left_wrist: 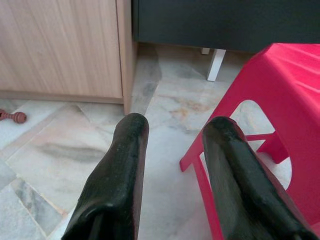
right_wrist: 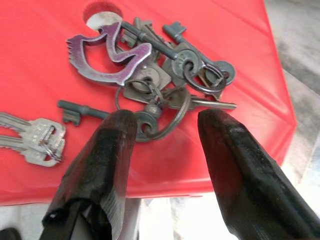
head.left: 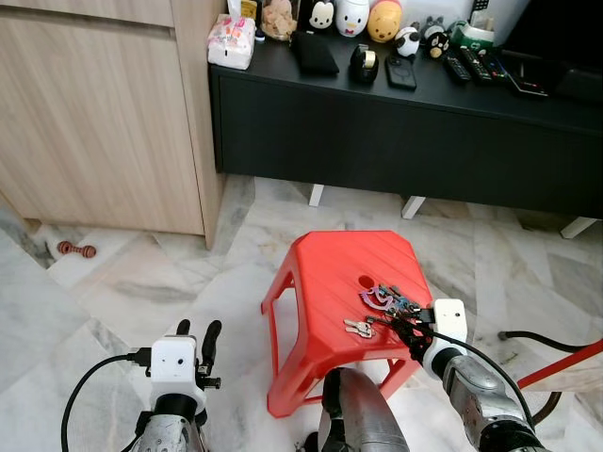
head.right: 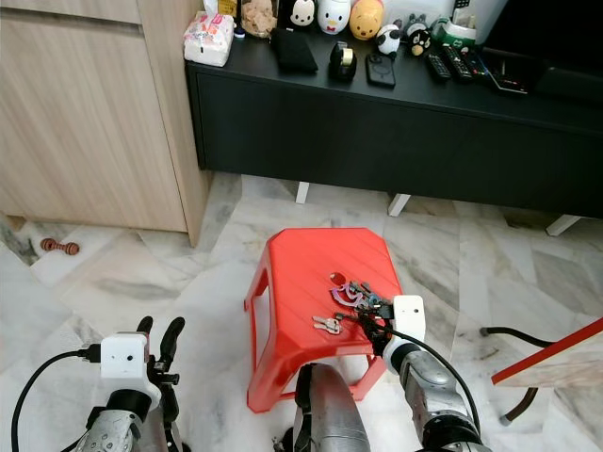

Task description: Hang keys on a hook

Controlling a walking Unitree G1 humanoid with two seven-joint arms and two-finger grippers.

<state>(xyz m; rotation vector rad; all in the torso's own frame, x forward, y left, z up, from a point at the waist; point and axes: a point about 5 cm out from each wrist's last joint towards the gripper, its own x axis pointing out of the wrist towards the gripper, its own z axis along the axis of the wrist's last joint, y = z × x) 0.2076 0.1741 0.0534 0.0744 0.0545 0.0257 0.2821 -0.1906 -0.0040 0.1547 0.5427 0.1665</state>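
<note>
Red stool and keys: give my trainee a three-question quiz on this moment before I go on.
1. True or false: the right gripper has closed on the big key bunch.
2. What lies beside that bunch on the red stool? A) small silver key pair B) a remote C) a hook
3. Which gripper hangs over the marble floor, left of the stool?

Key: 1 false, its fingers are open around the bunch. 2 A. 3 left gripper.

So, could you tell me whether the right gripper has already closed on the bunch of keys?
No, the right gripper is open, its fingers either side of the bunch of keys lying on the red stool.
</note>
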